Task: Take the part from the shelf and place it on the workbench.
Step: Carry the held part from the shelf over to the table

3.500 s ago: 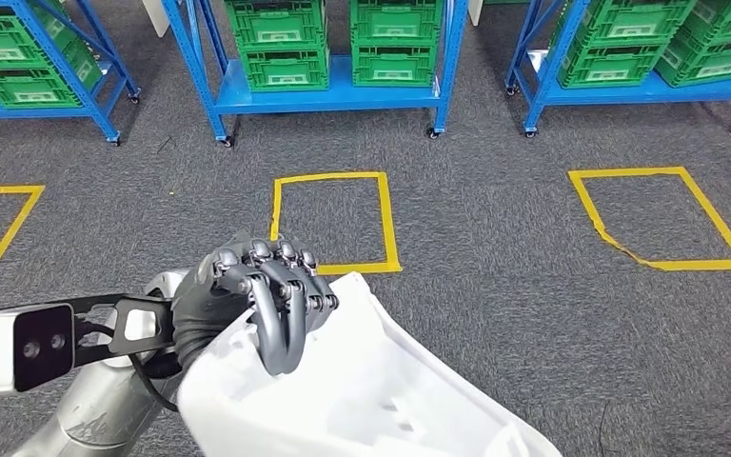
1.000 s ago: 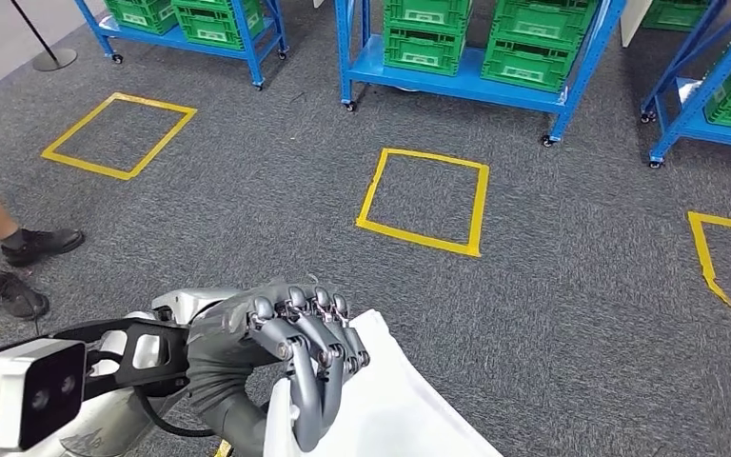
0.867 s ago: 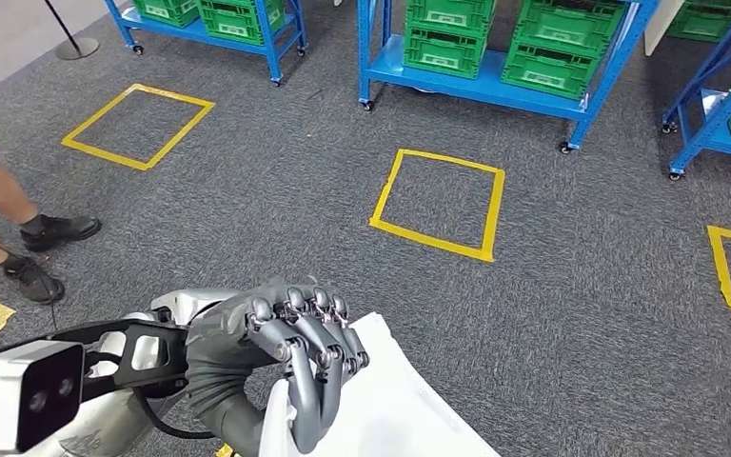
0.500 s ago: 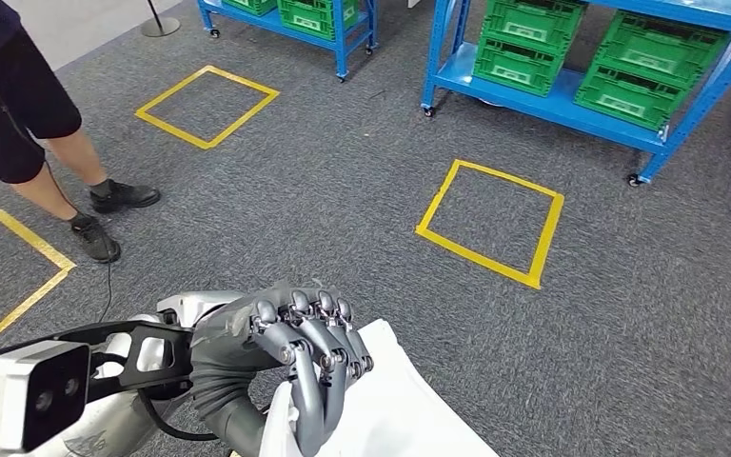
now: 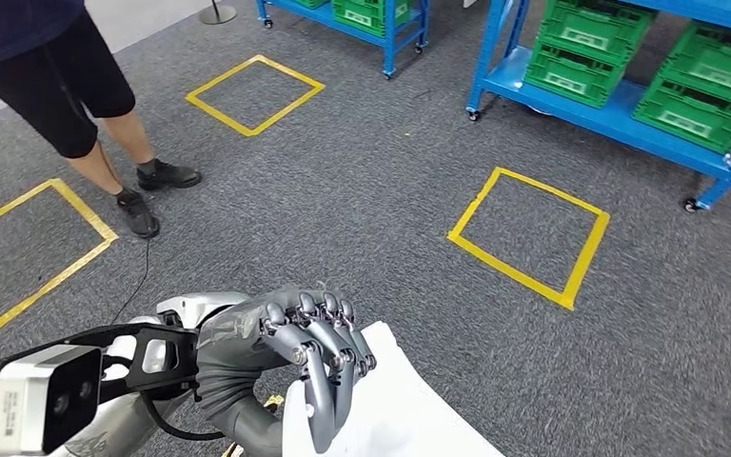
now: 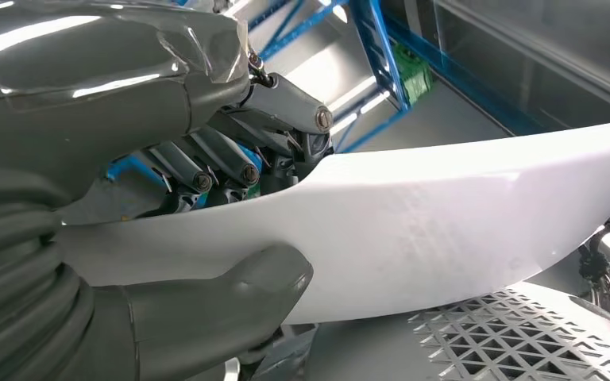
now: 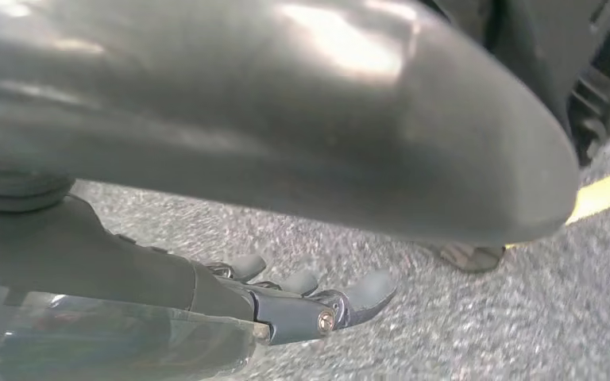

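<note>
left hand (image 5: 286, 357) had its fingers curled tight over the white part (image 5: 390, 414), a person (image 5: 67, 86) standing well beyond it

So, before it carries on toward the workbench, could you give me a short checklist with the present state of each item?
1. Left hand grips the white part, fingers over its edge and thumb beneath: ok.
2. Right hand holds nothing: ok.
3. Person standing apart from the robot: ok.
4. Cable on the carpet near the left arm: not ok.
5. Workbench in sight: cannot tell.
</note>
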`<state>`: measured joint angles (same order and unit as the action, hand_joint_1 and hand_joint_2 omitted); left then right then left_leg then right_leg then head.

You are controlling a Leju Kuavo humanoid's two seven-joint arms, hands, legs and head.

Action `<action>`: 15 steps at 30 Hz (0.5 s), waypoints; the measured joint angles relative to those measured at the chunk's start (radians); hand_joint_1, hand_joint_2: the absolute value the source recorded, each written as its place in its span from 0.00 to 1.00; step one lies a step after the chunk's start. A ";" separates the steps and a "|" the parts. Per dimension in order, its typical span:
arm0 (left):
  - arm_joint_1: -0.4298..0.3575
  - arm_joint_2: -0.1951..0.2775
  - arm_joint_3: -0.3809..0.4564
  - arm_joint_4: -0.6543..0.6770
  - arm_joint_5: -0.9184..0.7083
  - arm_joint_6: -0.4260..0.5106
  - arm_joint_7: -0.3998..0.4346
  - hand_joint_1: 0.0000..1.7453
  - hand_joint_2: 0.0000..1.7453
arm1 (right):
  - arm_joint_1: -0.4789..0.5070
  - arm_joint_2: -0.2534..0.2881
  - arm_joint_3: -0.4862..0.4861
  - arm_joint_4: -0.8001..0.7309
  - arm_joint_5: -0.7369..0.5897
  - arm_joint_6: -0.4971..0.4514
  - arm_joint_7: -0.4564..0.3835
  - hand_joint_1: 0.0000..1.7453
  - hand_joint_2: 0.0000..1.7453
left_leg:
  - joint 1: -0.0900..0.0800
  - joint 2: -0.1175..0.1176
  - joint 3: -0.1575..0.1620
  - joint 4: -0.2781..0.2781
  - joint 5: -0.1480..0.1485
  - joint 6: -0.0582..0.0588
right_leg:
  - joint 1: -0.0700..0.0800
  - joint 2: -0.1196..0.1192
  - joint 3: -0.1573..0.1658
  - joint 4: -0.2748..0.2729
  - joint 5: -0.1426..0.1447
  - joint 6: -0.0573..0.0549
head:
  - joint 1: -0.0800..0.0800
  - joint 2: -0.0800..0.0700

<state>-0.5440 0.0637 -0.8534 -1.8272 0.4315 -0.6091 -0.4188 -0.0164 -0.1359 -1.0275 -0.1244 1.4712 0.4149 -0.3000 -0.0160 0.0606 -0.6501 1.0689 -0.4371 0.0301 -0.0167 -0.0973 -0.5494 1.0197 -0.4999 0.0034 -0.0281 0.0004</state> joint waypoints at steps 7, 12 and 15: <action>-0.013 -0.006 -0.012 0.001 -0.003 0.005 0.008 0.97 1.00 | 0.003 0.015 -0.049 -0.035 -0.031 0.000 0.053 0.00 0.00 | 0.000 -0.050 0.063 -0.100 0.029 0.026 | -0.003 0.040 -0.015 0.060 -0.043 0.016 | 0.005 0.000; -0.013 -0.010 -0.024 0.006 -0.004 0.003 0.010 0.97 1.00 | 0.016 0.012 -0.067 -0.050 -0.034 0.000 0.061 0.00 0.00 | 0.002 -0.132 0.066 -0.100 0.030 0.028 | -0.012 0.096 -0.141 0.249 -0.080 0.036 | 0.012 0.000; -0.013 -0.010 -0.027 0.008 -0.004 0.002 0.010 0.97 1.00 | 0.015 0.013 -0.071 -0.053 -0.034 0.000 0.062 0.00 0.00 | 0.007 -0.176 0.057 -0.072 0.014 0.009 | -0.030 0.139 -0.071 0.066 0.009 0.068 | 0.015 0.000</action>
<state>-0.5574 0.0538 -0.8803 -1.8194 0.4275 -0.6072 -0.4086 -0.0014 -0.1233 -1.0987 -0.1777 1.4367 0.4148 -0.2383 -0.0086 -0.1158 -0.5932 0.9969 -0.4231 0.0395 -0.0470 0.0414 -0.6202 1.0858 -0.4907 0.0709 -0.0130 0.0004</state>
